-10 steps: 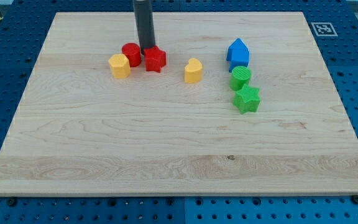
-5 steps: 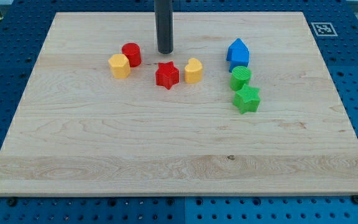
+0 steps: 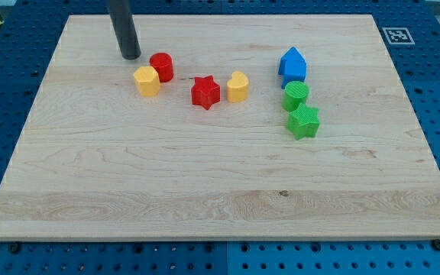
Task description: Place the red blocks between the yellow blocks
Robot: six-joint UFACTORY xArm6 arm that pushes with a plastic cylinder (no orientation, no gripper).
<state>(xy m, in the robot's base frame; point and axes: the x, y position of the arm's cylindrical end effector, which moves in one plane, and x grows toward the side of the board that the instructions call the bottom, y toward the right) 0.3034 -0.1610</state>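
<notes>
My tip [image 3: 130, 56] rests on the board at the upper left, just left of and slightly above the red cylinder [image 3: 161, 66], with a small gap between them. The red cylinder touches the upper right of a yellow block [image 3: 147, 80]. The red star [image 3: 205, 92] lies right of them, close against the left side of the yellow heart-shaped block [image 3: 237, 87]. Only the red star lies between the two yellow blocks.
A blue triangle and a blue cube sit at the right, with a green cylinder [image 3: 296, 95] and a green star [image 3: 304, 121] in a column below them. The wooden board [image 3: 220, 198] lies on a blue perforated table, with a marker tag [image 3: 396, 34] at its top right corner.
The red star was pushed right and down from beside the red cylinder to beside the yellow heart. My tip then moved left, from above the star to left of the red cylinder.
</notes>
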